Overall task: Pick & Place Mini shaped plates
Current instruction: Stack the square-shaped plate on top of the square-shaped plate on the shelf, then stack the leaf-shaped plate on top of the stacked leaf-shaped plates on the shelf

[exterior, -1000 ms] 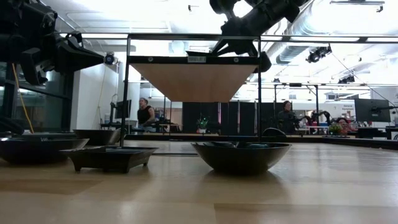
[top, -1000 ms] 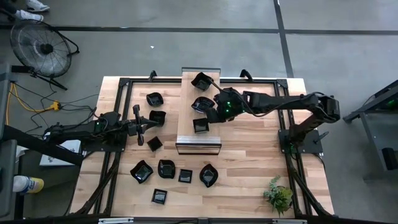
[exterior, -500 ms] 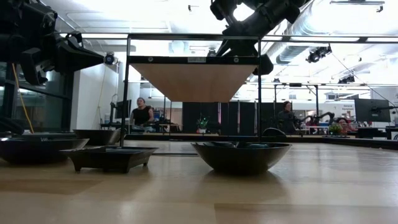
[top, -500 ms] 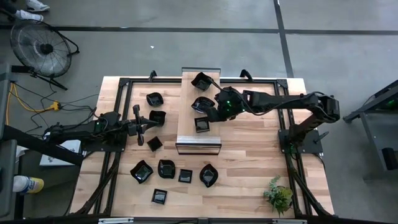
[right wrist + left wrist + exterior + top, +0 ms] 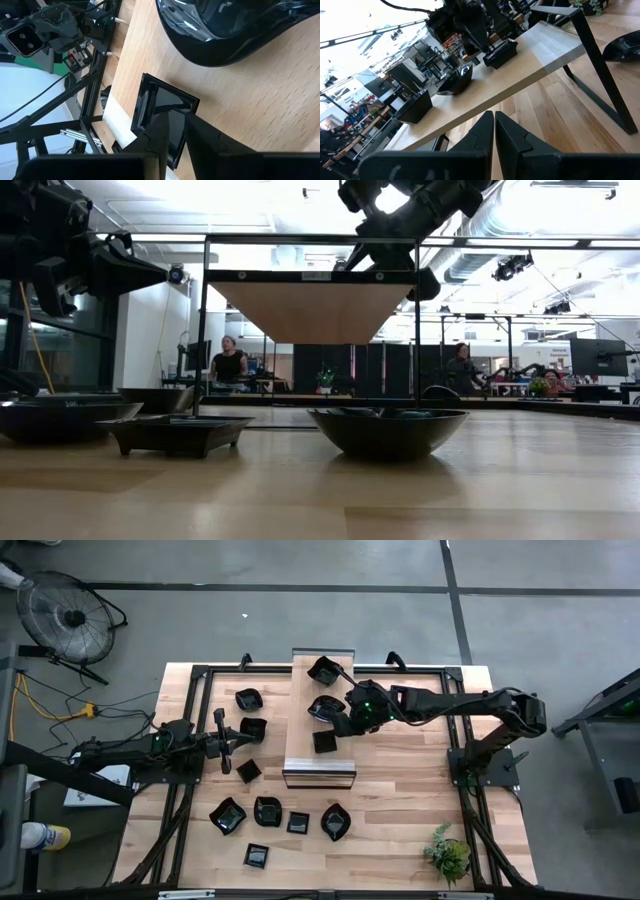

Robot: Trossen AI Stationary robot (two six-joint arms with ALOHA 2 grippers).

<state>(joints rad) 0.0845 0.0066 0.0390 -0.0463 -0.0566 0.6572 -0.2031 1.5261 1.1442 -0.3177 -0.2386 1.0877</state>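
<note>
Releasing a square plate onto the raised shelf, the right gripper, fingers slightly apart astride its rim, should next lift clear.

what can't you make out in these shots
- Right gripper: in the high view its own body covers the fingertips at the square plate, so contact is unclear.
- Shelf top: the low view sees only its underside, hiding the plates there.
- People in the low view: too small.
</note>
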